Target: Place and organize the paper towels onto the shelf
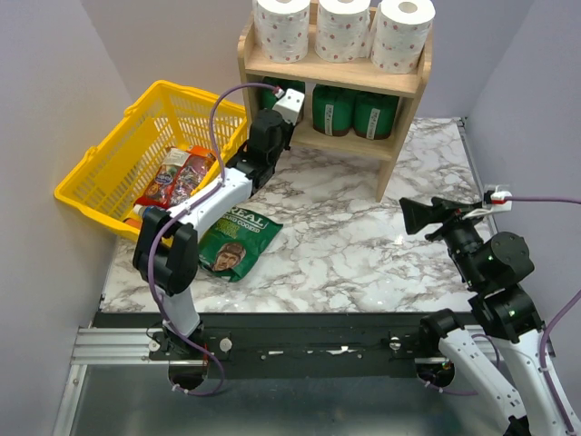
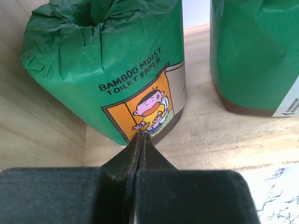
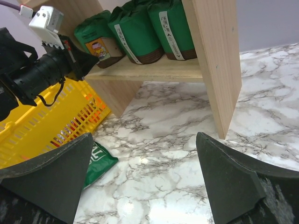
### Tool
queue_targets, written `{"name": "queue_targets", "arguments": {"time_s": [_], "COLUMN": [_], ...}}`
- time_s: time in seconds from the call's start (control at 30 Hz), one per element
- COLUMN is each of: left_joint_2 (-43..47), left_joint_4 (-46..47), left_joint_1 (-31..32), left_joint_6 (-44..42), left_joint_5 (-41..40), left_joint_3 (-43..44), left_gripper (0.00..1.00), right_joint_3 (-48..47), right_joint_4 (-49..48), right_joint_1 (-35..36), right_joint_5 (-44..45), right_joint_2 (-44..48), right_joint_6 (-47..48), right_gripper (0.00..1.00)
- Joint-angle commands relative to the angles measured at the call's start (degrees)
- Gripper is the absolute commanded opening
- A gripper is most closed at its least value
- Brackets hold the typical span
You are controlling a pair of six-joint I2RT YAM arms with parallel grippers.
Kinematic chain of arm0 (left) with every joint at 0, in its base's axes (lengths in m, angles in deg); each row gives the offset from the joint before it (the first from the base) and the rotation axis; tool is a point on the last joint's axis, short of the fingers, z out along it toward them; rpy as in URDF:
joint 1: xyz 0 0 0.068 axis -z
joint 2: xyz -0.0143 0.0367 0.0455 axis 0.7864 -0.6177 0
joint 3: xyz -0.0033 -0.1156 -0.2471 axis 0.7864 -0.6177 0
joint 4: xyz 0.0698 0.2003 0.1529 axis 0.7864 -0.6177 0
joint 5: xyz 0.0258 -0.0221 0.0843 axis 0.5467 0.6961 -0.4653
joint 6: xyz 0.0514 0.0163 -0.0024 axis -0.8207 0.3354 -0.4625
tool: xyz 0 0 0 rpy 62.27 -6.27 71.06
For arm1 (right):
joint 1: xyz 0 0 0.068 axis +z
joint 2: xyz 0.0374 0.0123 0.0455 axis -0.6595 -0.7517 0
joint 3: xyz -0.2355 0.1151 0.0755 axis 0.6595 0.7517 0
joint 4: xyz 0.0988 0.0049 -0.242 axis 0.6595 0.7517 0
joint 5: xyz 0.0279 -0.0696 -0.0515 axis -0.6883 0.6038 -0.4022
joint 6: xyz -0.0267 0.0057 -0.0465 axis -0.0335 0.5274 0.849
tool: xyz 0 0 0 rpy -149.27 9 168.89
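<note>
the green wrapped roll (image 2: pixel 107 70) reads "bamboo moist toilet paper"; the green snack bag (image 1: pixel 238 238) shows "real".

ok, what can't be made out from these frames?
- Paper towels: tops cut by the top view's upper edge; absent from both wrist views.
- Leftmost green package: in the top view mostly behind the left gripper; whether the shut tips touch it is unclear.
- Basket contents: partly under the left arm, labels too small.
</note>
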State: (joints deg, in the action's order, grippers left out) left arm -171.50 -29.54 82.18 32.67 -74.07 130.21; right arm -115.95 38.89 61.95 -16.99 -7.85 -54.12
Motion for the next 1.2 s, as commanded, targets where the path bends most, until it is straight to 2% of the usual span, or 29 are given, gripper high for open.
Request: {"name": "queue_targets", "arguments": {"time_s": [0.0,0.07,0.17,0.27,0.3,0.37,0.4,0.43,0.57,0.73,0.97,1.17], "left_joint_2": [6.64,11.03,18.59,26.59,28.52,34.23,36.08,39.75,48.74,58.05,60.97,61.15], "left_joint_4": [2.41,1.54,0.22,-1.27,-1.89,-4.34,-5.05,-5.67,-6.56,-5.06,-2.78,-1.73], "left_joint_1": [0.35,0.44,0.44,0.61,0.61,0.61,0.7,0.7,0.79,0.79,0.79,0.7], "left_joint_6": [1.14,2.54,5.27,7.8,8.43,9.57,9.93,10.19,10.63,9.76,8.09,8.7], "left_joint_5": [2.03,3.61,10.28,19.07,20.65,26.37,27.86,31.18,35.17,35.26,34.21,35.96], "left_joint_3": [-4.81,-8.06,-13.33,-18.6,-19.75,-22.12,-23.0,-24.84,-30.2,-37.67,-42.87,-44.89], "left_gripper": [0.0,0.0,0.1,0.24,0.37,0.5,0.87,0.99,0.99,0.99,0.99,0.99], "right_joint_3": [-0.97,-1.32,-2.55,-2.91,-2.91,-3.61,-4.05,-4.14,-3.7,-3.09,-1.24,-1.24], "right_joint_4": [3.91,5.94,10.6,12.98,13.42,13.68,14.21,14.21,13.69,13.77,11.05,10.7], "right_joint_1": [0.32,0.32,0.41,0.32,0.32,0.41,0.32,0.41,0.32,0.32,0.32,0.32], "right_joint_5": [-2.35,-4.02,-6.75,-6.14,-6.31,-6.75,-7.19,-7.45,-7.81,-5.35,-3.68,-4.29], "right_joint_2": [0.83,0.48,-0.67,-0.84,-0.84,-0.93,-0.93,-0.84,-0.23,1.0,4.25,2.41], "right_joint_6": [2.26,3.14,3.85,2.18,1.57,0.08,-1.06,-1.77,-3.27,-2.39,-3.27,-1.86], "right_gripper": [1.0,1.0,1.0,1.0,1.0,1.0,1.0,1.0,1.0,1.0,1.0,1.0]}}
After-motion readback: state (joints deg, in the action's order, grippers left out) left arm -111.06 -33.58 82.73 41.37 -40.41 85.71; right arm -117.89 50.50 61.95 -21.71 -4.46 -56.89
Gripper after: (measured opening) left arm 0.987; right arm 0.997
